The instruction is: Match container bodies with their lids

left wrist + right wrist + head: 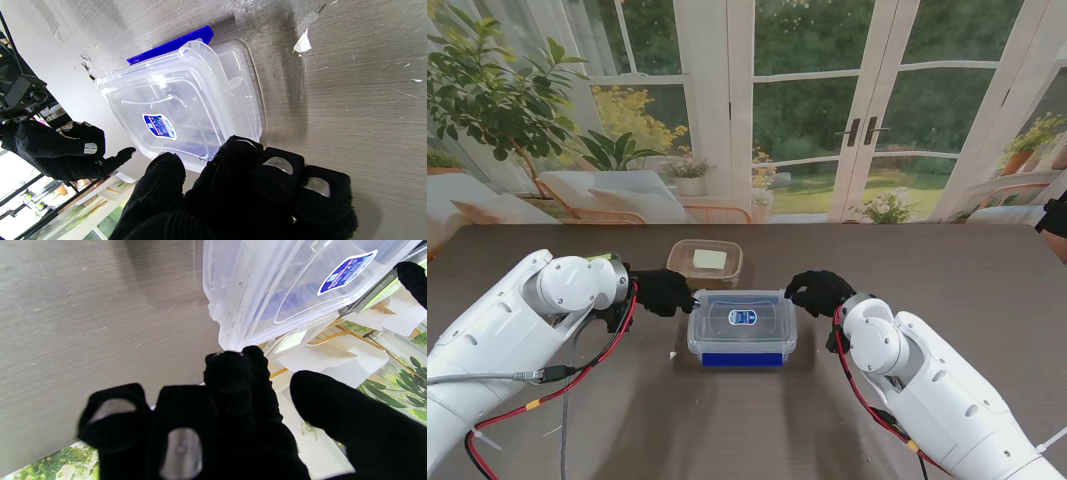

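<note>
A clear plastic container with a clear lid carrying a blue sticker sits at the table's middle. A blue latch flap shows along its near edge. Farther from me stands a tan lidded container with a pale yellow label on top. My left hand is at the clear container's far left corner, fingertips touching the lid's rim and thumb apart. My right hand is at the far right corner, one fingertip touching the container's corner. Neither hand wraps around anything.
A small white scrap lies on the dark wooden table left of the clear container. Red and black cables hang under both arms. A backdrop of windows and plants stands behind the table's far edge.
</note>
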Robot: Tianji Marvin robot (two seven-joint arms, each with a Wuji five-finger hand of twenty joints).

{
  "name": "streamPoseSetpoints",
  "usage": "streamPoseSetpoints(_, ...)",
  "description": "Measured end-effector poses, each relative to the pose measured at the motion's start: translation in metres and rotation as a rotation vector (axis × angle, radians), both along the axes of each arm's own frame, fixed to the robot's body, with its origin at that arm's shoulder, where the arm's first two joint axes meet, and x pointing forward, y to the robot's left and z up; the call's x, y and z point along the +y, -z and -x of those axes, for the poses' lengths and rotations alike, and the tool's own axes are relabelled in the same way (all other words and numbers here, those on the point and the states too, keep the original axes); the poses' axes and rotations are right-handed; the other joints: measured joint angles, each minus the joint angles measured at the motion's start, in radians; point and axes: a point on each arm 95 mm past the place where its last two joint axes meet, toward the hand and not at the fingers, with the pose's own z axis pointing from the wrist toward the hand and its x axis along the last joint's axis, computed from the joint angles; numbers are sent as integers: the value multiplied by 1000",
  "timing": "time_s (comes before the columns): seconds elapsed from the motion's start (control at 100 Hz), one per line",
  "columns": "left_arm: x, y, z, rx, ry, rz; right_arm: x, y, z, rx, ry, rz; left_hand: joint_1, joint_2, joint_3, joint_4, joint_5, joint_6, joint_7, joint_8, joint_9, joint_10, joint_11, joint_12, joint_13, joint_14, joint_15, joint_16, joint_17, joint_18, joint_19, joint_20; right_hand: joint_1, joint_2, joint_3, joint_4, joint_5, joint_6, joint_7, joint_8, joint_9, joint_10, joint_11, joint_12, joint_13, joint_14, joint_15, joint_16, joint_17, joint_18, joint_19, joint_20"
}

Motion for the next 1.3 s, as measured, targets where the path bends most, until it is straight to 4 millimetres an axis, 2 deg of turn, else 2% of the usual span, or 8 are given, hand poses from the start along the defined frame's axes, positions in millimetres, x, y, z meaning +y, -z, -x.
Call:
streamPoseSetpoints(0.41,9,-1,11,-37,-12,-44,-5,1,0,-18,28,29,0,0,0,0,-1,-9,-3,-2,-9,-2,-40,-26,-13,0,-43,0,-31,-4,-33,-2,0,0,-4,-9,0,2,0,0,0,10,-27,-11,0,10,0,0,0,9,0,0)
streamPoseSetpoints(0.43,10,-1,12,-38,-15,-44,-6,1,0,-19,29,33,0,0,0,0,-1,-10,-5,-2,-12,-2,-49,-30,-26,0,-50,-1,-37,-5,-40,-2,0,-1,-48,-9,0,4,0,0,0,11,-28,-12,0,10,0,0,0,10,0,0)
streamPoseSetpoints(0.67,16,7,19,-43,-43,-58,-9,1,-1,-35,44,94,0,0,0,0,-24,-21,-31,-9,-71,26,-231,-170,-111,37,-234,-34,-141,-12,-156,-49,-36,0,-52,-22,0,27,0,0,-1,19,-77,-56,0,19,-21,-18,0,10,-2,0)
streamPoseSetpoints(0.69,17,8,19,-45,-45,-60,-9,1,-1,-37,46,100,0,0,0,0,-24,-21,-32,-9,-76,28,-249,-185,-116,39,-255,-39,-149,-12,-167,-53,-37,0,-94,-23,0,28,0,1,-1,23,-79,-61,0,21,-27,-20,0,10,-2,0)
streamPoseSetpoints(0.81,19,12,18,-53,-63,-66,-11,0,-1,-38,72,133,-11,0,-6,0,-60,-24,-56,-9,-128,46,-360,-289,-161,57,-366,-90,-201,-20,-193,-65,-51,1,-128,-24,0,32,17,9,-25,42,-129,-106,-2,37,-70,-47,0,11,-19,0)
streamPoseSetpoints(1.03,26,26,12,-45,-90,-94,-12,-3,2,-2,63,176,-23,0,-9,-6,-125,-46,-98,-15,-167,58,-465,-385,-185,59,-391,-103,-219,-31,-204,-67,-62,15,-142,-24,11,44,59,24,-36,60,-179,-159,-2,49,-112,-72,0,21,-42,0)
streamPoseSetpoints(1.25,26,34,3,-21,-91,-91,-9,1,5,30,48,187,-45,1,-6,-4,-187,-156,-141,-39,-190,62,-493,-421,-181,53,-373,-102,-201,-41,-204,-66,-62,15,-144,-24,61,46,86,28,-36,71,-233,-208,-2,62,-160,-101,0,28,-66,0)
streamPoseSetpoints(1.3,25,35,1,-17,-91,-85,-8,2,6,34,45,189,-45,1,-6,-4,-193,-171,-146,-42,-202,62,-497,-422,-180,50,-366,-102,-198,-43,-203,-65,-63,26,-182,-24,61,46,87,28,-37,76,-245,-215,-2,68,-171,-104,0,33,-69,0)
